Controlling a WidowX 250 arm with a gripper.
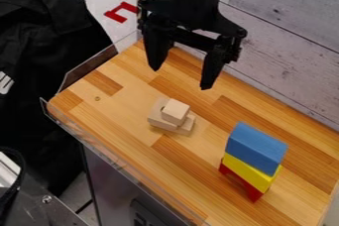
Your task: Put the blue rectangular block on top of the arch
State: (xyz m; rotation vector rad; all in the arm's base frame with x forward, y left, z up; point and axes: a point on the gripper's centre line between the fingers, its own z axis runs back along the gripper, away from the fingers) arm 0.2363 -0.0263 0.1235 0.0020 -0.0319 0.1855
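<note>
Blue block (256,147) sits aligned over yellow piece (249,171) and red piece (254,193), likely for steadiness; released hand (181,78) hangs clear

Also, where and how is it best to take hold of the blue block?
I would grip the blue block mid-length, from straight above, one finger on each long side. Its top is uncovered, and it looks narrower across than along; staying high should avoid the yellow block under it.
</note>
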